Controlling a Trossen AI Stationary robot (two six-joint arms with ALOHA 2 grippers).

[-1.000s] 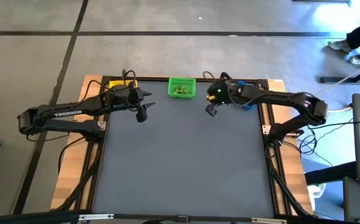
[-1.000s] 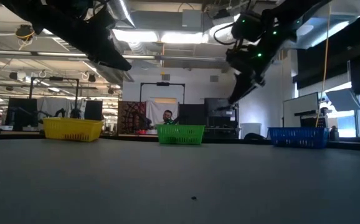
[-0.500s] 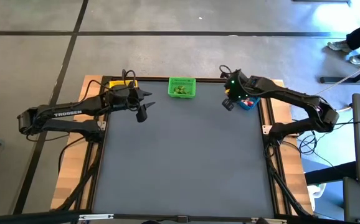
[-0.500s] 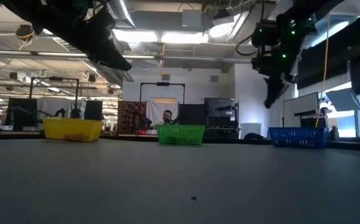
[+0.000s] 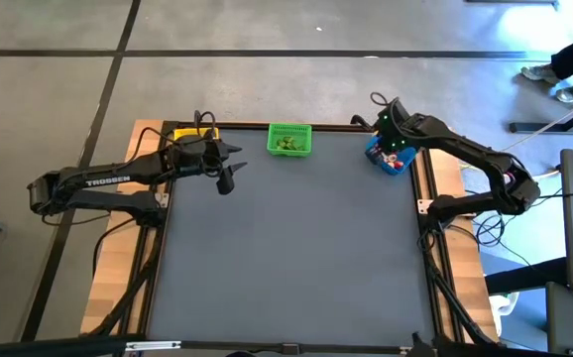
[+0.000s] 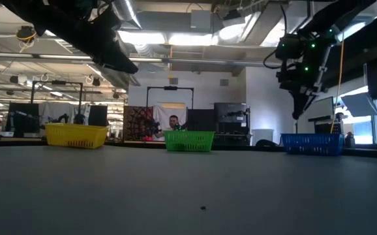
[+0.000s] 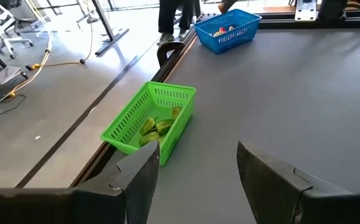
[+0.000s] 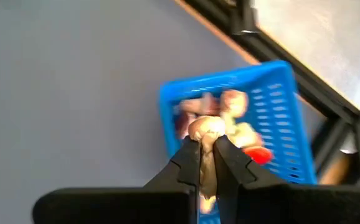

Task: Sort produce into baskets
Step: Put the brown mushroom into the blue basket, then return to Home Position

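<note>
A pale cream piece [image 8: 206,129] of toy produce is pinched between the two dark fingers [image 8: 189,163] of the right gripper [image 8: 208,163], which are clenched on it with only a narrow gap between them. The piece hangs in the air directly above the blue basket [image 8: 279,124], not touching it. That basket already holds several red and cream pieces [image 8: 233,102].

The blue basket [image 5: 386,159] sits at the far right corner of the tabletop [image 5: 286,258], close to the right edge. The right gripper [image 5: 390,142] hovers over it, its arm reaching in from the right side. In the low view the right gripper [image 6: 297,111] points down from well above the blue basket [image 6: 312,143].

The green basket [image 5: 289,139] stands at the middle of the far edge and holds green pieces [image 5: 286,144]. In the left wrist view the green basket [image 7: 152,124] shows yellow-green produce [image 7: 155,126] inside, and the blue basket [image 7: 228,30] lies farther along the same edge.

The yellow basket [image 5: 180,133] is at the far left corner, partly hidden under the left arm; the low view shows the yellow basket [image 6: 76,135] clearly, in line with the green basket [image 6: 189,140].

The left gripper [image 5: 226,179] waits above the tabletop near the far left corner, between the yellow and green baskets. Its fingers [image 7: 136,180] are partly open and hold nothing.

A tiny dark speck [image 6: 203,208] lies on the tabletop near its near edge; what it is cannot be told.

A person [image 6: 174,123] is in the room beyond the far edge.
</note>
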